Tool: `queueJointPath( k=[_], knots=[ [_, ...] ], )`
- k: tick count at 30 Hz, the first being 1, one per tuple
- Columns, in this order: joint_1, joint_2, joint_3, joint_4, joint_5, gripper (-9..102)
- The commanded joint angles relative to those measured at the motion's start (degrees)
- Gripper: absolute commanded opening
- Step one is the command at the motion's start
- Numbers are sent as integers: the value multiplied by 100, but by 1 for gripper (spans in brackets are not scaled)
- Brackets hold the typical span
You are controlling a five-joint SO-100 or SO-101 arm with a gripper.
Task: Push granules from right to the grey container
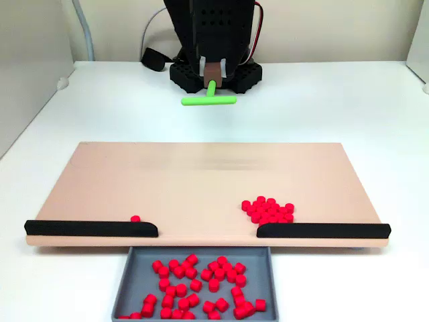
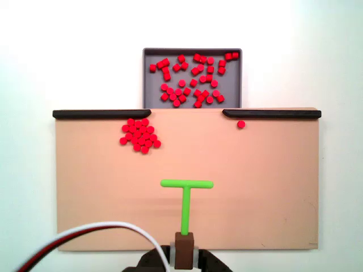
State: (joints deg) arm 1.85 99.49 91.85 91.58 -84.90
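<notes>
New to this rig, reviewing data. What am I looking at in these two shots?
A small tabletop robot arm; its gripper has its jaws closed on a brown block that carries a green T-shaped pusher. One fixed view faces the arm from across the table; the other looks down from above, with the arm at the bottom edge. On the white table lies a tan board with two black rails along one edge and a gap between them. Beyond the gap is a grey tray already holding many red pellets. A cluster of pellets and one stray pellet remain on the board.
</notes>
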Motion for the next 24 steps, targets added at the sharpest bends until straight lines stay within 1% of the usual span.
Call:
queueJointPath(
  k=[1, 21, 24],
  knots=[
    [88, 114, -132, -26, -26, 0],
    [123, -105, -211, -26, -290, 0],
    [123, -123, -220, -26, -527, 0]
  ],
)
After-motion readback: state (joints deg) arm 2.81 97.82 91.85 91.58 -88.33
